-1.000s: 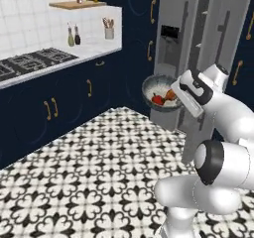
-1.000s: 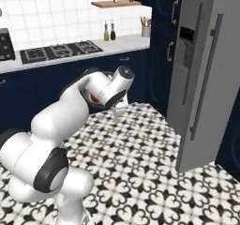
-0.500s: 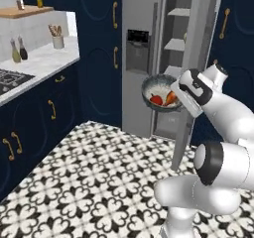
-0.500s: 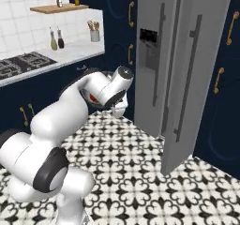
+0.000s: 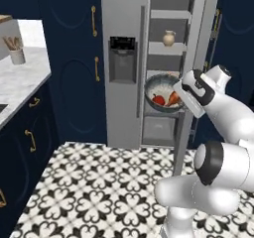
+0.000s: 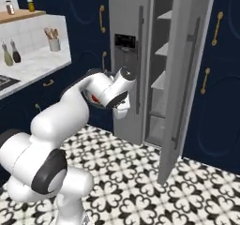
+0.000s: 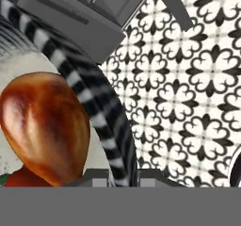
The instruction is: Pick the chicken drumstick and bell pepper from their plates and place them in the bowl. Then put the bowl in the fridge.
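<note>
One chicken drumstick (image 5: 172, 98) lies slanted inside bowl (image 5: 162, 85).

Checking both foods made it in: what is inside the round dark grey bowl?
Inside the round dark grey bowl lie the glossy red bell pepper and the golden-brown chicken drumstick. The drumstick covers most of the pepper in the hand view, and the food hides part of the bowl's floor.
</note>
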